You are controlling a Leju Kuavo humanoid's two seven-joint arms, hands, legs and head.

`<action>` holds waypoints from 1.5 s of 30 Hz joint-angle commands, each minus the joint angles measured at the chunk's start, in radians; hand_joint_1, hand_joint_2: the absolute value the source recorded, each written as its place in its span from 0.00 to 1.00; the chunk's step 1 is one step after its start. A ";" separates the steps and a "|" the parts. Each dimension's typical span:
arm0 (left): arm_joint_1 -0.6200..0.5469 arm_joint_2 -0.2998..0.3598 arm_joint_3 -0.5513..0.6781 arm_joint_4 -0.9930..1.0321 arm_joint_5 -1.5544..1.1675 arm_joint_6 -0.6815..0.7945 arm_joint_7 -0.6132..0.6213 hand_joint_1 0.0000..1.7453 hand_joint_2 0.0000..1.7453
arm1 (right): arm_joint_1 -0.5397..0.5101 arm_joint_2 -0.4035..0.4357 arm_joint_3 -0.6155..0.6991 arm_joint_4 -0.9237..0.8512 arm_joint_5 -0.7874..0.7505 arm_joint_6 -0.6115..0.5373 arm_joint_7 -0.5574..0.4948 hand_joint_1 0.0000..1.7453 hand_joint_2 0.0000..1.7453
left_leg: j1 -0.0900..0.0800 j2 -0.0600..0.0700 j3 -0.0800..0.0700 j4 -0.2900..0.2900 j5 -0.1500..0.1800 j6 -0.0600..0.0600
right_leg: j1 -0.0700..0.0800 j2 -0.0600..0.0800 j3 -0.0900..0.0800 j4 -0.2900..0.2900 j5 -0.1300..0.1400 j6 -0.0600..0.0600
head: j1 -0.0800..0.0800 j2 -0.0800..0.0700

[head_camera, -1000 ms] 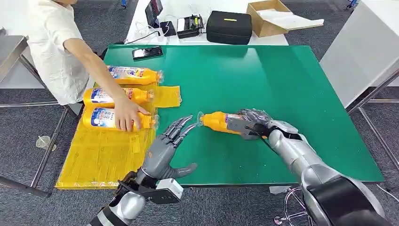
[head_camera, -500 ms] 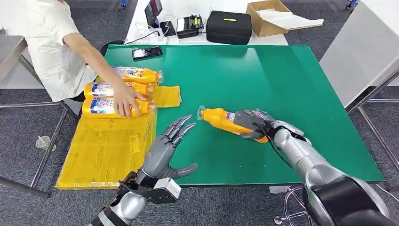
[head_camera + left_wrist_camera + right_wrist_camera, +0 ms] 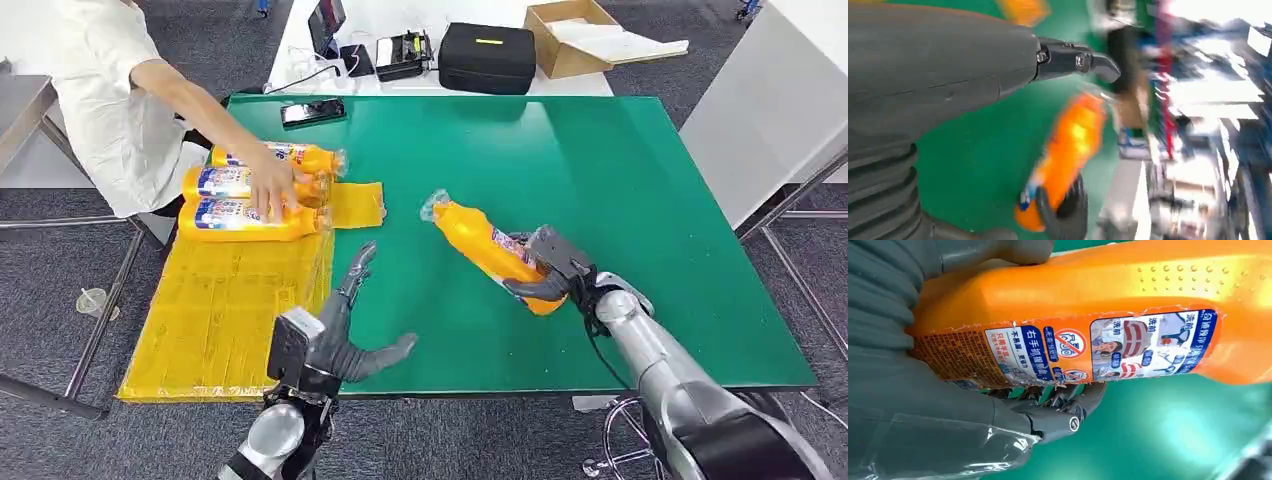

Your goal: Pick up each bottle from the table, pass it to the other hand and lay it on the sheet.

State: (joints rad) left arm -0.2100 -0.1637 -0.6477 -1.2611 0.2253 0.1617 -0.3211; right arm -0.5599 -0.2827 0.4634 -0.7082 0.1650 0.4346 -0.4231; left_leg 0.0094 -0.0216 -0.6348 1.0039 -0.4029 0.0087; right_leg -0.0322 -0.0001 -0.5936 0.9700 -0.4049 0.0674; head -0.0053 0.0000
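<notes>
right hand [image 3: 548,268] grips bottle [image 3: 483,246], seemingly lifted.

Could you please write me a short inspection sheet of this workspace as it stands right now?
Surface: green table.
Job's things: held bottle in right hand, lifted, cap toward left hand; three bottles lying at far end of yellow sheet.
Clutter: phone on table.
Hands: left hand empty, fingers extended.
Cables: white cable on white table behind.
Surroundings: person's hand on the bottles; black case; cardboard box.
</notes>
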 commanded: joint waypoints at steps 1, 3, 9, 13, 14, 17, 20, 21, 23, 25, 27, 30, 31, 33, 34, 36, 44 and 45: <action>-0.065 -0.070 0.069 0.298 0.344 -0.006 0.053 0.00 1.00 | 0.125 0.115 -0.039 -0.293 -0.234 0.095 0.011 1.00 1.00 | 0.001 0.004 0.002 -0.001 -0.001 -0.001 | 0.002 0.003 0.001 -0.001 0.000 -0.003 | 0.000 0.000; -0.076 -0.049 0.032 0.305 0.344 -0.009 0.032 0.00 1.00 | 0.139 0.114 -0.012 -0.324 -0.304 0.128 0.012 1.00 1.00 | 0.001 0.006 0.006 0.000 -0.003 -0.001 | 0.003 0.004 0.004 0.000 -0.001 -0.006 | 0.000 0.000; -0.063 -0.034 0.012 0.270 0.381 -0.084 0.037 0.00 1.00 | 0.143 0.147 0.035 -0.306 -0.325 0.159 -0.003 0.99 1.00 | 0.002 0.005 0.005 0.000 -0.002 0.000 | 0.002 0.003 0.002 0.000 -0.001 -0.004 | 0.000 0.000; -0.075 -0.041 -0.003 0.259 0.365 -0.084 0.027 0.00 1.00 | 0.148 0.157 0.093 -0.272 -0.302 0.177 -0.028 0.89 1.00 | 0.002 0.004 0.005 0.001 -0.003 -0.001 | 0.003 0.002 0.004 0.000 -0.002 -0.005 | 0.000 0.000; -0.074 -0.039 -0.006 0.255 0.361 -0.089 0.022 0.00 1.00 | 0.149 0.159 0.104 -0.266 -0.295 0.173 -0.036 0.86 1.00 | 0.002 0.003 0.004 0.000 -0.002 -0.001 | 0.002 0.001 0.003 0.000 -0.002 -0.005 | 0.000 0.000; -0.052 -0.040 -0.006 0.199 0.316 -0.083 -0.025 0.00 1.00 | 0.156 0.174 0.150 -0.228 -0.257 0.147 -0.038 0.90 1.00 | 0.002 0.004 0.005 0.000 -0.002 -0.001 | 0.002 0.002 0.003 -0.001 -0.002 -0.004 | 0.000 0.000; -0.037 -0.042 -0.011 0.139 0.284 -0.065 -0.040 0.00 1.00 | 0.159 0.185 0.176 -0.196 -0.241 0.130 -0.050 0.91 1.00 | 0.002 0.004 0.005 0.000 -0.002 -0.001 | 0.002 0.002 0.003 0.000 -0.002 -0.005 | 0.000 0.000; -0.037 -0.042 -0.011 0.139 0.284 -0.065 -0.040 0.00 1.00 | 0.159 0.185 0.176 -0.196 -0.241 0.130 -0.050 0.91 1.00 | 0.002 0.004 0.003 0.000 -0.002 -0.001 | 0.002 0.002 0.002 -0.001 -0.001 -0.004 | 0.000 0.000; -0.037 -0.042 -0.011 0.136 0.283 -0.063 -0.038 0.00 1.00 | 0.159 0.183 0.176 -0.196 -0.241 0.131 -0.052 0.91 1.00 | 0.002 0.004 0.004 0.000 -0.002 -0.001 | 0.002 0.002 0.003 -0.001 -0.002 -0.004 | 0.000 0.000; -0.037 -0.034 -0.016 0.119 0.278 -0.068 -0.039 0.00 1.00 | 0.153 0.182 0.180 -0.183 -0.236 0.126 -0.051 0.98 1.00 | 0.001 0.002 0.002 0.000 -0.001 0.000 | 0.001 0.001 0.001 -0.001 -0.001 -0.003 | 0.000 0.000; -0.032 -0.025 -0.025 0.090 0.274 -0.080 -0.036 0.00 1.00 | 0.152 0.184 0.177 -0.153 -0.234 0.113 -0.054 0.99 1.00 | 0.002 0.004 0.003 0.000 -0.002 0.000 | 0.002 0.002 0.002 0.000 -0.001 -0.004 | 0.000 0.000; -0.024 -0.018 -0.031 0.066 0.269 -0.086 -0.033 0.00 1.00 | 0.138 0.185 0.184 -0.111 -0.213 0.092 -0.061 1.00 1.00 | 0.002 0.003 0.003 0.000 -0.001 0.000 | 0.002 0.002 0.002 -0.001 -0.001 -0.003 | 0.000 0.000; -0.029 -0.017 -0.034 0.072 0.270 -0.086 -0.015 0.00 1.00 | 0.126 0.187 0.195 -0.094 -0.186 0.074 -0.065 1.00 1.00 | 0.001 0.003 0.002 -0.001 -0.001 0.000 | 0.001 0.002 0.001 -0.001 -0.001 -0.003 | 0.000 0.000; -0.045 -0.025 -0.022 0.105 0.294 -0.085 0.012 0.00 1.00 | 0.103 0.207 0.213 -0.066 -0.146 0.053 -0.081 1.00 1.00 | 0.001 0.004 0.003 0.000 -0.001 -0.001 | 0.002 0.002 0.002 0.000 -0.001 -0.004 | 0.000 0.000; -0.058 -0.032 -0.017 0.131 0.305 -0.080 0.021 0.00 1.00 | 0.095 0.219 0.224 -0.063 -0.125 0.040 -0.083 1.00 1.00 | 0.001 0.003 0.002 0.000 -0.001 -0.001 | 0.001 0.002 0.000 0.000 0.000 -0.003 | 0.000 0.000; -0.075 -0.043 -0.007 0.178 0.363 -0.106 0.066 0.00 1.00 | 0.083 0.238 0.253 -0.071 -0.084 0.011 -0.089 1.00 1.00 | 0.002 0.005 0.004 0.000 -0.002 -0.001 | 0.002 0.003 0.002 0.000 -0.001 -0.004 | 0.000 0.000; -0.111 -0.034 -0.011 0.260 0.464 -0.192 0.123 0.00 1.00 | 0.052 0.264 0.294 -0.077 -0.040 -0.023 -0.098 1.00 1.00 | 0.001 0.003 0.001 -0.001 0.000 -0.001 | 0.001 0.002 -0.001 0.000 0.000 -0.002 | 0.000 0.000; -0.111 -0.035 -0.012 0.259 0.464 -0.192 0.123 0.00 1.00 | 0.053 0.263 0.294 -0.076 -0.040 -0.022 -0.099 1.00 1.00 | 0.001 0.004 0.003 0.000 -0.001 -0.001 | 0.001 0.002 0.001 0.000 -0.001 -0.003 | 0.000 0.000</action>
State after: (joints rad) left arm -0.2642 -0.2125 -0.6149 -1.1116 0.6829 -0.0073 -0.2090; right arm -0.4264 -0.0515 0.6729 -0.8728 0.1194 0.4128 -0.5230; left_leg 0.0107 -0.0209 -0.6357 1.0038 -0.4022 0.0081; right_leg -0.0315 0.0003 -0.5958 0.9704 -0.4050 0.0671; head -0.0057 0.0000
